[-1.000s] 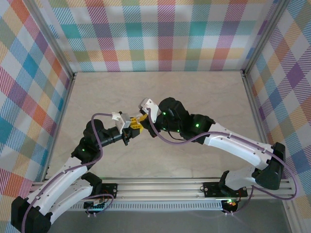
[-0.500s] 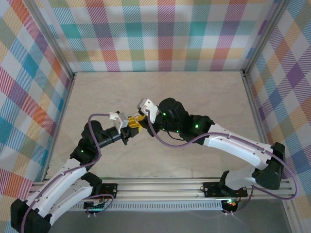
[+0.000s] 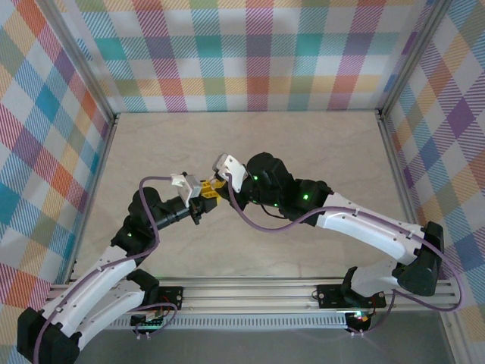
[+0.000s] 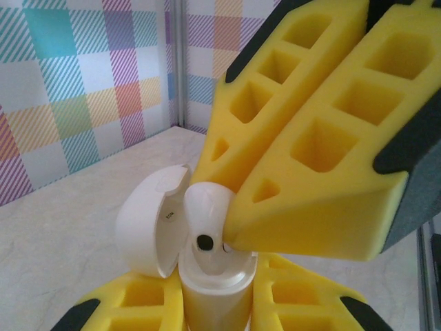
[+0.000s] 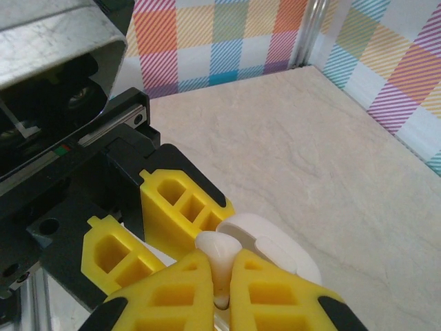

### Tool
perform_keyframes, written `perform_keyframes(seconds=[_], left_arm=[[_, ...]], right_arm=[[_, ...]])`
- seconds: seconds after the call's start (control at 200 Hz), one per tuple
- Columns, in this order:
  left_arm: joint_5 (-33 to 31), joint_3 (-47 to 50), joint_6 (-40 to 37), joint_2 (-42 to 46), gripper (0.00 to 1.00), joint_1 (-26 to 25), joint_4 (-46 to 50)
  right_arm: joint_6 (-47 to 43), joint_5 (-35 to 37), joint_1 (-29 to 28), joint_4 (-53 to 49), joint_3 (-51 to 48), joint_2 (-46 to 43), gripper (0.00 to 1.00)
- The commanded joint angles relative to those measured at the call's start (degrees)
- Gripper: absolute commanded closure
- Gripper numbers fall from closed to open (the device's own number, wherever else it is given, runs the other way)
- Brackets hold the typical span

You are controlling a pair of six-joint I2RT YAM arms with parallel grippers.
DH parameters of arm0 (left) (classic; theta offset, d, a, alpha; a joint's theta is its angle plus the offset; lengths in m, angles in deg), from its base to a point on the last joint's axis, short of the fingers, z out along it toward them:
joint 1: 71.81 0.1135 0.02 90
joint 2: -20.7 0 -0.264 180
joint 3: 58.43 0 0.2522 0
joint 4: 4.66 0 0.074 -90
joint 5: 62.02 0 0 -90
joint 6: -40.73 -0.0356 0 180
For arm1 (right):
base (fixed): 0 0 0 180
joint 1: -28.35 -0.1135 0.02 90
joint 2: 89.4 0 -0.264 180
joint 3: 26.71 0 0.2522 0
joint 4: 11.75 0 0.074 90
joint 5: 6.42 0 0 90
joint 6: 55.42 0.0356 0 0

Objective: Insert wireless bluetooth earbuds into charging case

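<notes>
Two grips meet over the table (image 5: pixel 310 158): the left claw (image 4: pixel 213 312) clamps the open white charging case (image 4: pixel 148 231) upright, and the right claw (image 5: pixel 220 276) pinches a white earbud (image 4: pixel 205 210) at its mouth.

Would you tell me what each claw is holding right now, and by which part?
The left claw grips the white charging case by its lower body. The right claw pinches a white earbud just below its head, above the open case.

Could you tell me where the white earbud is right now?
In the left wrist view the earbud is centre frame, pinched by the right gripper at the mouth of the open case, which the left gripper holds.
</notes>
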Motion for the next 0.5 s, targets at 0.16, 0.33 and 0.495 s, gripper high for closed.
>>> perform_keyframes(seconds=[0.16,0.33,0.495], left_arm=[[2.29,-1.62,-0.71,0.77,1.00,-0.57,-6.21],[2.09,-1.62,-0.97,1.43,1.00,-0.60,-4.97],[2.20,-2.13,-1.15,1.29,1.00,-0.56,-4.42]], right_arm=[[-2.10,1.11,0.14,-2.32,-0.52,1.57,0.86],[-2.32,0.86,0.17,-1.81,-0.73,1.39,0.84],[-2.36,0.41,0.10,-1.77,-0.76,1.17,0.82]])
